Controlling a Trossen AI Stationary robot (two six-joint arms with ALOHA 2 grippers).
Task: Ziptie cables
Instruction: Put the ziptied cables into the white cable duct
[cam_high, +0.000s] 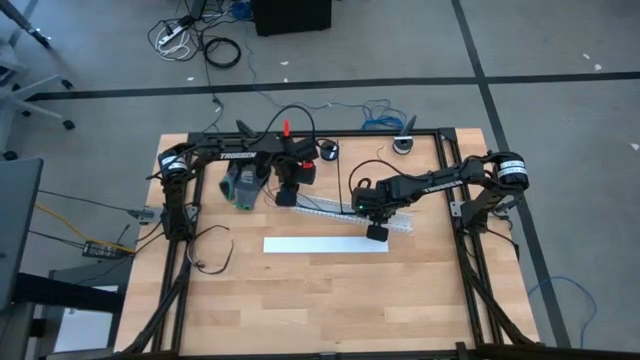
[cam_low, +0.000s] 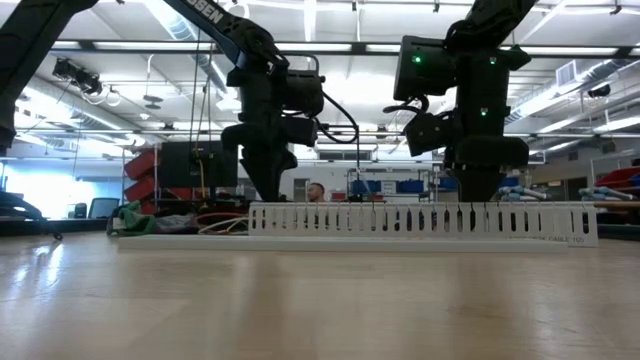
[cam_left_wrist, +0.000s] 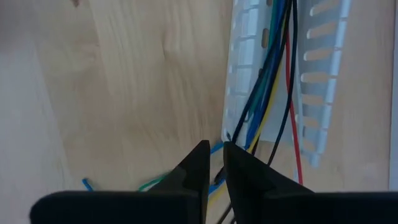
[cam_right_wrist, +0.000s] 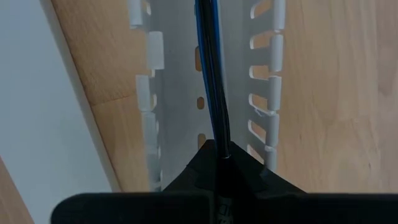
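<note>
**Wires pinched at the middle of the duct, nothing tied yet**

The wooden surface (cam_high: 310, 295) carried a white slotted duct (cam_high: 345, 214) with the cables (cam_left_wrist: 268, 93) lying inside its channel. The right gripper (cam_right_wrist: 219, 155) stood over the middle, jaws closed on the cables. The left gripper (cam_left_wrist: 213, 163) sat at one end, jaws nearly together; whether they pinched a wire could not be told. A pull by either arm risked dragging the light duct along or fanning the loose strands out through its slots. A long black ziptie stood up from the duct between the grippers, and the cables' far end was hidden.
</note>
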